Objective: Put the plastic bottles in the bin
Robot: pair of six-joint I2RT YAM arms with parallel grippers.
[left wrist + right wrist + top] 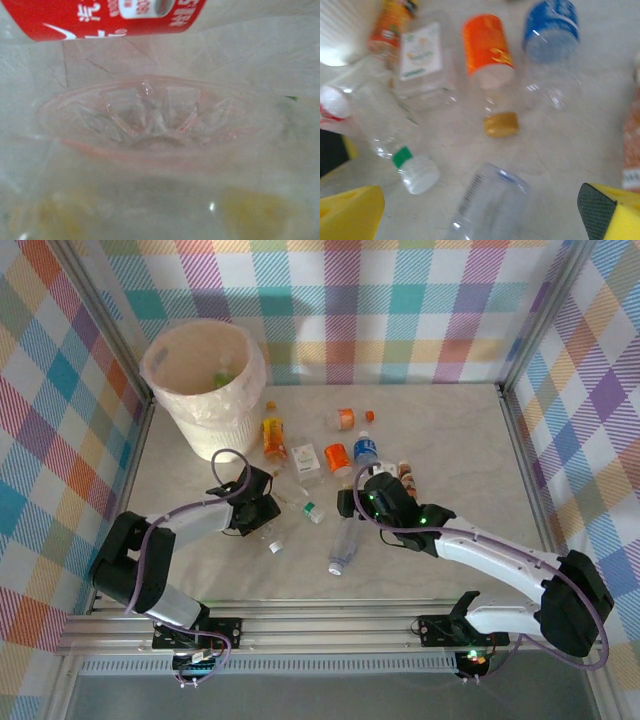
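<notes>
On pale table (460, 460), clear bottle (150, 120), star-ribbed base

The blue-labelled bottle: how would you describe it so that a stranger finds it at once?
Start at the big cream bin at the far left of the table and look right. Near the table's middle lies the blue-labelled bottle, beside an orange-labelled bottle; its neighbours wear orange, it alone wears blue.

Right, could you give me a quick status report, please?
Left tool at a clear bottle, grip unconfirmed. Right tool open over loose bottles. Red-label bottle close beside the clear one.
</notes>
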